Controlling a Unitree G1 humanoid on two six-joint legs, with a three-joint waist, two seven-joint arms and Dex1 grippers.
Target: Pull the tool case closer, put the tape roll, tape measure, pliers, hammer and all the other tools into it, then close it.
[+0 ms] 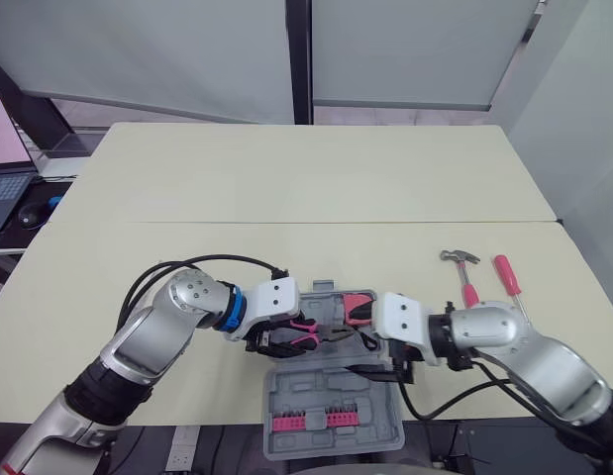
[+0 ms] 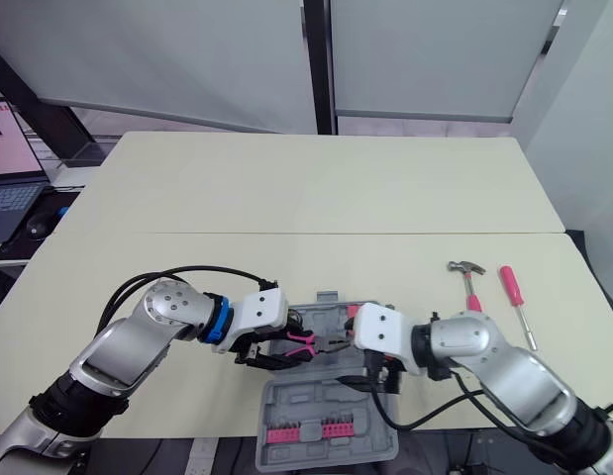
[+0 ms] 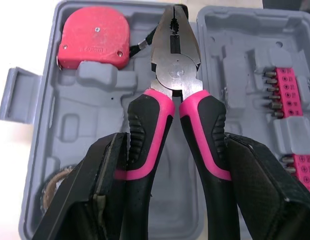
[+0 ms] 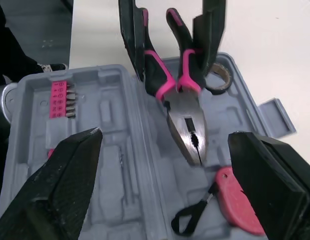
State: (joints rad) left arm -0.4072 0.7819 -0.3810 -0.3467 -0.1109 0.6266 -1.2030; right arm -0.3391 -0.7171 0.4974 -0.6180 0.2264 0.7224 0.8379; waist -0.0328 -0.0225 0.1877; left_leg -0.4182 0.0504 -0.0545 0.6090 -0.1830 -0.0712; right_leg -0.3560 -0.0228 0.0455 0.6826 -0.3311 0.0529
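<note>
I am on the step of putting the pliers (image 3: 175,75) into the tool case (image 1: 316,388). My left gripper (image 3: 176,140) is pinching the pliers by their two pink and black handles, one finger pressed on each side. The metal nose points away from the gripper, over the middle of the open case, close to the ridge between its two halves. I cannot tell if the nose is touching the gray plastic yet. The tape roll (image 4: 221,77) is already in the case, in a corner near the left gripper. The red tape measure (image 3: 92,37) is in too, just beside the nose of the pliers. I think the next move is to close the right gripper on the nose of the pliers. Then I need to open the left fingers and lift away without dragging the pliers along. My right gripper (image 4: 165,137) is over the right side of the case with its fingers spread wide, and it holds nothing. It is close to the pliers, so I must take care that the two grippers do not bump. Further right, the hammer (image 1: 462,269) and the screwdriver (image 1: 508,277) lie side by side on the table (image 1: 286,188), well apart from the case. They have yet to go in, and then the lid has to be shut.
</note>
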